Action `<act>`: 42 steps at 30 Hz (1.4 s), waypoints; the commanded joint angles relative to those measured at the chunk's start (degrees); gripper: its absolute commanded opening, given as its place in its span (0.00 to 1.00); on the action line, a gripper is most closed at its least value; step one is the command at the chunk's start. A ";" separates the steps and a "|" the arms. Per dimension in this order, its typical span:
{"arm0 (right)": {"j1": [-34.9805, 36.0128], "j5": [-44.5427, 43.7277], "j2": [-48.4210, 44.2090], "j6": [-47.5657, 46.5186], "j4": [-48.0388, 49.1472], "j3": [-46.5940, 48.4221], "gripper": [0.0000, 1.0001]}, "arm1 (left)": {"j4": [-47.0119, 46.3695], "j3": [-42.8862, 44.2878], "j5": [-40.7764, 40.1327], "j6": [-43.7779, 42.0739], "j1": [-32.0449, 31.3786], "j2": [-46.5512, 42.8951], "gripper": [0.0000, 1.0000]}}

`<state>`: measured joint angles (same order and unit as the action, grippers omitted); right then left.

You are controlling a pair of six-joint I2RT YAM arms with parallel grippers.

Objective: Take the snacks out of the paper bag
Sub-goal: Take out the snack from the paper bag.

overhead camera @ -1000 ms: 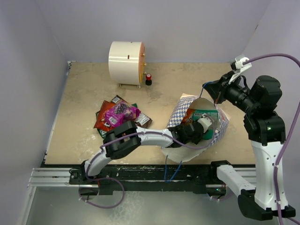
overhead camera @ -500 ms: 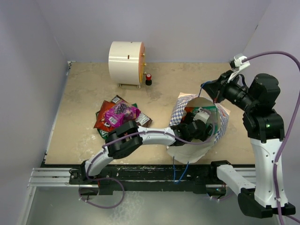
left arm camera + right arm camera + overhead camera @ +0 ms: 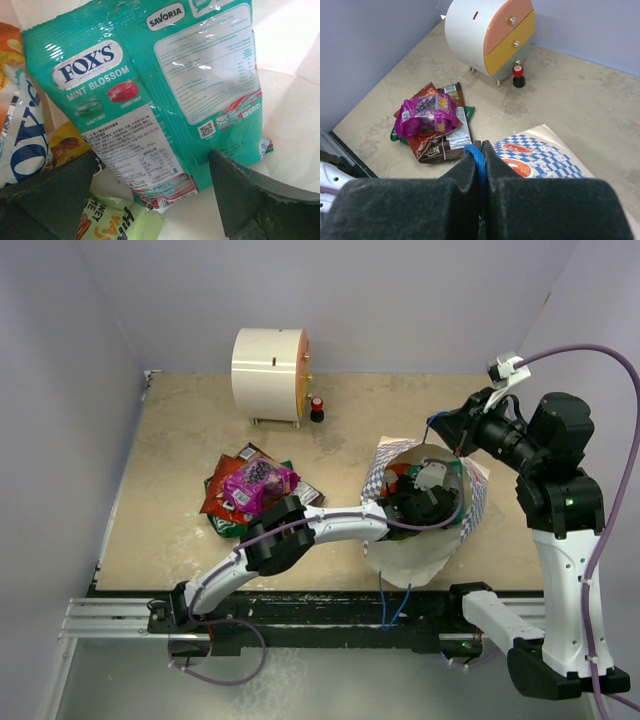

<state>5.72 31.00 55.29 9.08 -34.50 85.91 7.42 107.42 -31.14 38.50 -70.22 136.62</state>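
The left tool is spread wide inside the bag, hemmed by its white walls – a teal packet lies between the fingers, ungripped. The right tool is pinched on a blue cord. More snacks are piled on the worktop, well apart.

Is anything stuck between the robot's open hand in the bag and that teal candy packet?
No, nothing visible. The left gripper is open inside the paper bag, and the teal candy packet lies right ahead between its fingers. Other packets sit beside and below it, not in front.
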 commanded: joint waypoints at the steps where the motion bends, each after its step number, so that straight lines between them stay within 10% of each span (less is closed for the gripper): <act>1: 0.34 1.15 -0.36 1.43 2.20 2.64 0.00 | 5.61 5.93 -0.53 2.44 1.75 4.07 0.91; 23: 0.30 0.05 0.18 1.67 3.29 2.39 0.00 | 0.60 1.61 0.88 -4.94 2.19 -3.32 0.08; 42: 0.26 -8.68 -6.77 -1.76 11.56 -5.07 0.00 | 9.02 -10.06 20.97 -17.02 2.19 -25.11 0.00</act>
<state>5.74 26.39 50.48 8.97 -29.58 81.47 14.98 97.80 -15.84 25.12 -68.25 120.66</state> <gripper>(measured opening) 0.004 0.033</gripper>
